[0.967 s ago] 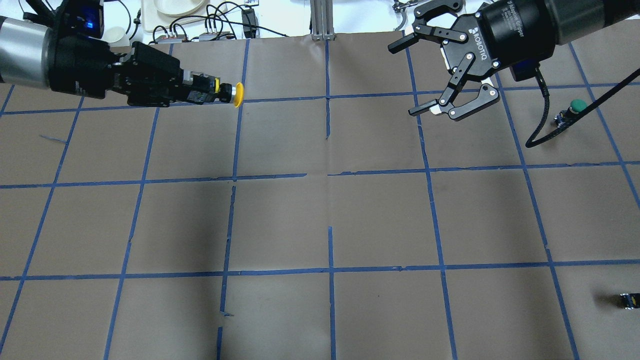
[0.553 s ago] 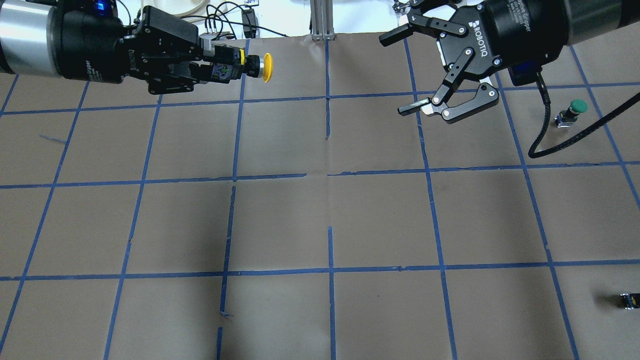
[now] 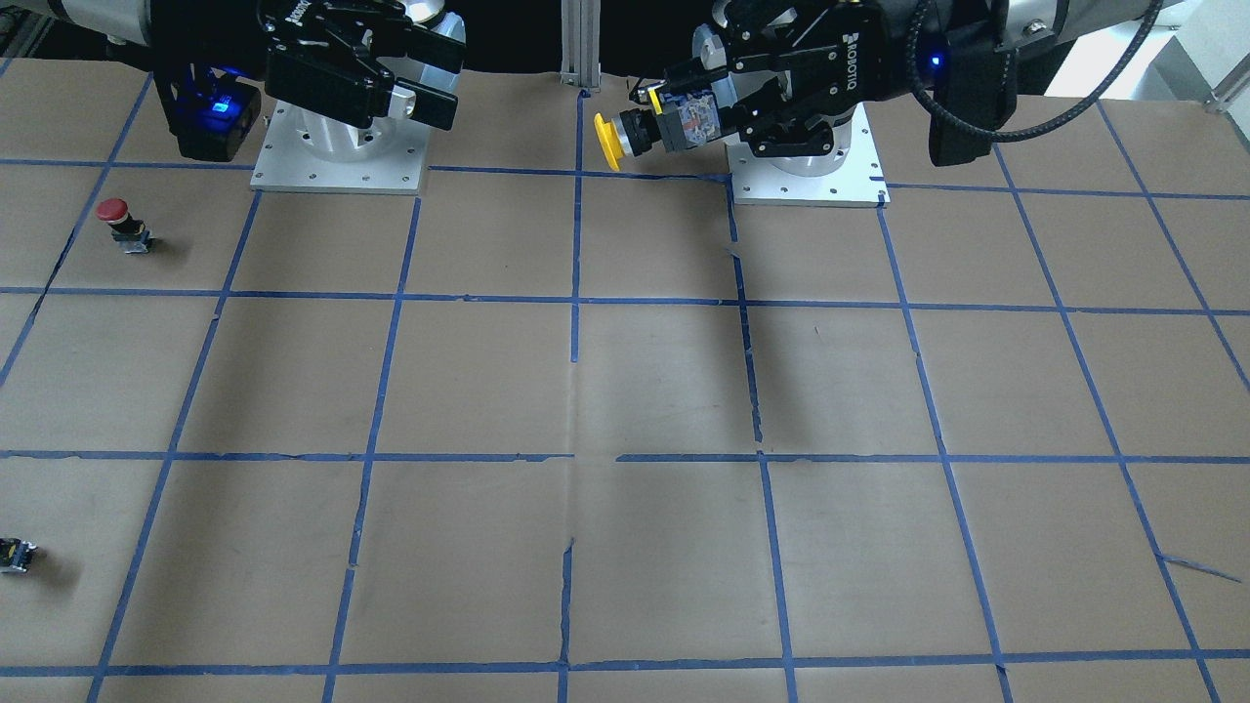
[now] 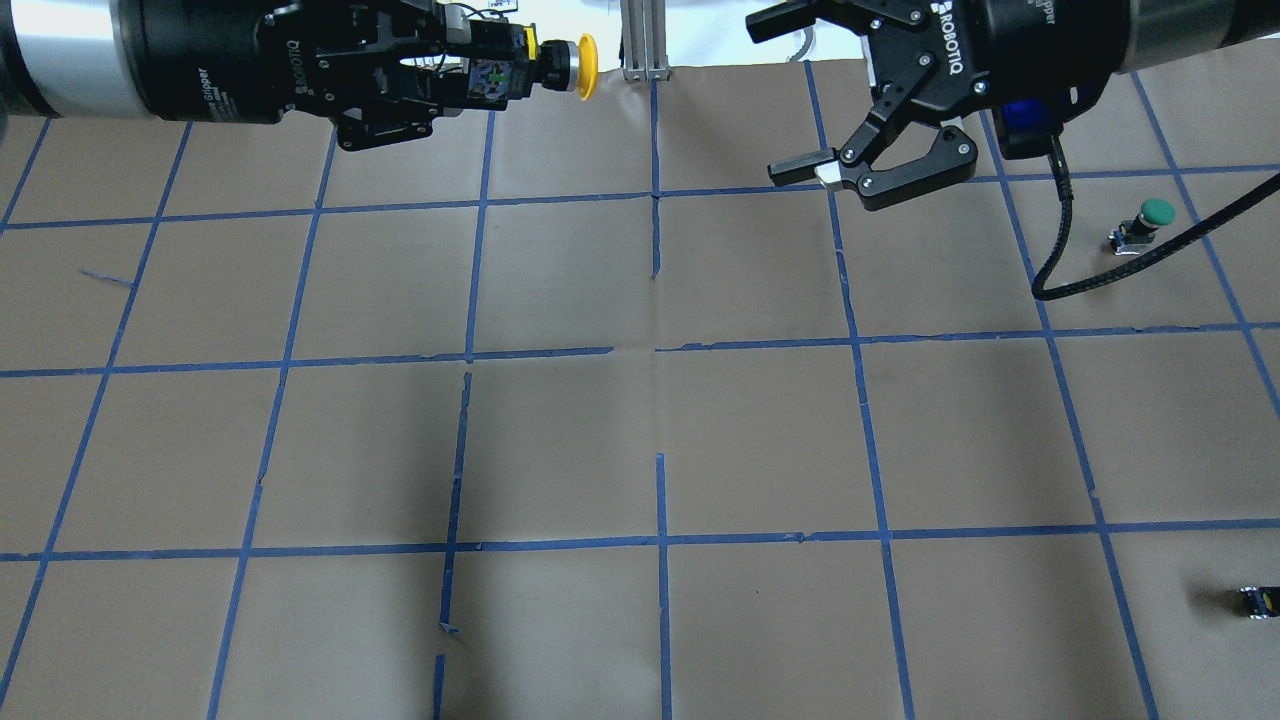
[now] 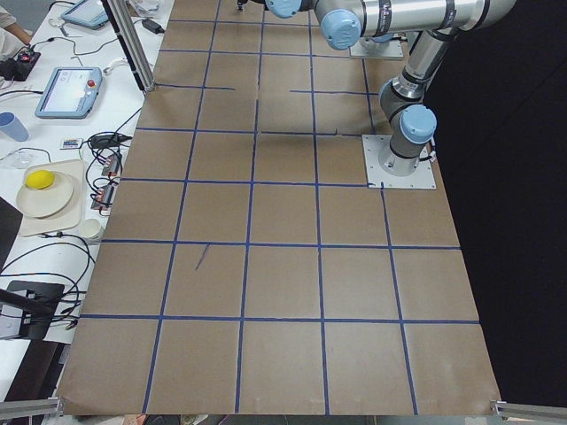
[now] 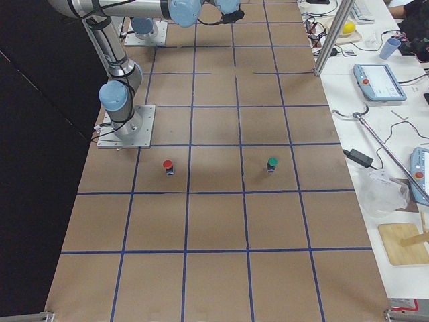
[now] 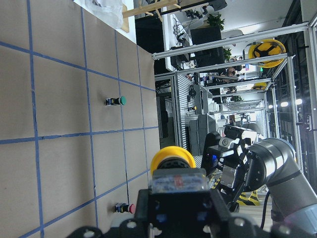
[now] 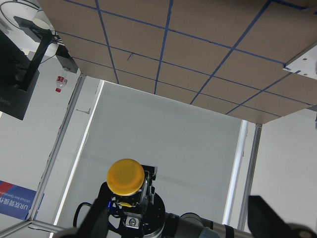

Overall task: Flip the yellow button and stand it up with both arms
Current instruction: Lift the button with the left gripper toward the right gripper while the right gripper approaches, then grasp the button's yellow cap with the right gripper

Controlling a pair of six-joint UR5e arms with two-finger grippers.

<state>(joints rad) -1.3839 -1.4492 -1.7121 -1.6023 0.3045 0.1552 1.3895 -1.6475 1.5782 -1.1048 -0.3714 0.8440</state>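
Observation:
My left gripper point(image 4: 480, 78) is shut on the black-and-grey body of the yellow button point(image 4: 586, 53) and holds it level, high over the far side of the table. The yellow cap points at my right gripper point(image 4: 765, 100). The right gripper is open and empty, a short gap to the right of the cap. In the front-facing view the button point(image 3: 610, 143) sticks out of the left gripper point(image 3: 688, 117) towards the open right gripper point(image 3: 441, 86). The left wrist view shows the cap point(image 7: 173, 157) from behind. The right wrist view shows the cap point(image 8: 126, 177) face on.
A green-capped button point(image 4: 1152, 216) stands at the right side of the table. A red-capped button point(image 3: 117, 217) stands near it. Its dark body shows at the near right. A metal post point(image 4: 640, 45) rises at the far edge, just behind the yellow cap.
My left gripper has carried the yellow button right and towards the far edge, raising it. My right gripper has moved left and farther back, staying open. The gap between them has narrowed.

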